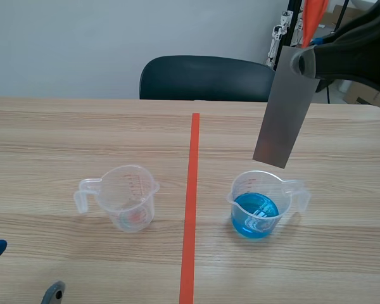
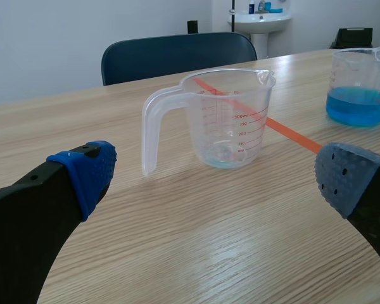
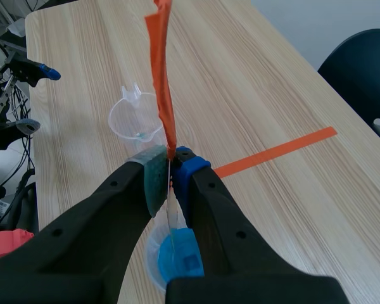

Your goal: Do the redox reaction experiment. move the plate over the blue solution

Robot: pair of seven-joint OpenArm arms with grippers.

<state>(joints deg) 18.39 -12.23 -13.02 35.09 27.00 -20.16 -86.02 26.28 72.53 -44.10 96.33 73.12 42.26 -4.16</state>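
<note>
Bright, even light fills the room; the bench (image 1: 63, 133) carries a mild sheen, and the empty jug (image 1: 129, 197) and blue-filled jug (image 1: 259, 202) cast only faint, soft shadows.

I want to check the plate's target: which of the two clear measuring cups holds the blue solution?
The measuring cup right of the tape line, below the hanging plate; the other cup looks almost empty.

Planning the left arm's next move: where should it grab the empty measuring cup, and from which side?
Probably pinch the handle of the empty cup. The cup stands upright and its handle juts out on the side of the left gripper, which is open, so come in level from the robot's left.
</note>
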